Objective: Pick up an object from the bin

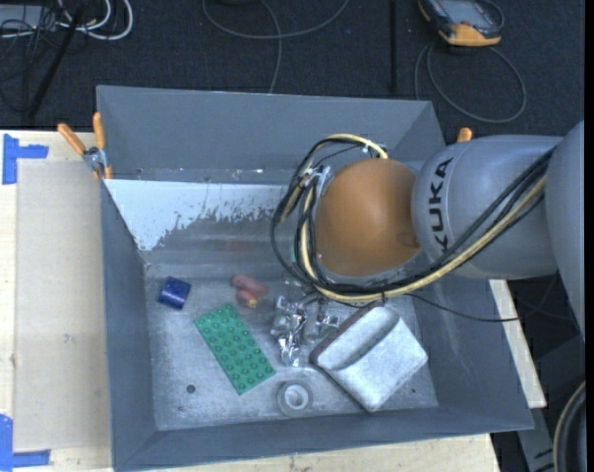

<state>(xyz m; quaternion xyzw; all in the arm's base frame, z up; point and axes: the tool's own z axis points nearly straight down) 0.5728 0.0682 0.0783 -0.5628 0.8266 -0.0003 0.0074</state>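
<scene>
Below the orange wrist cover (361, 219), the end effector (295, 330) stands low over the middle of the bin (130, 362) floor; whether it is open or closed cannot be determined. It sits between a green studded plate (233, 347) and a grey speckled block (374, 362), just beside both. A grey ring (295, 396) lies nearer the front wall. A pink lump (248, 286) and a blue block (174, 292) lie near the plate's far end.

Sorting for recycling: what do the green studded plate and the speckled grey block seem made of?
Green studded plate: likely hard moulded plastic, matte, with regular stud rows. Speckled grey block: perhaps foam or sponge, from its grainy surface.
</scene>
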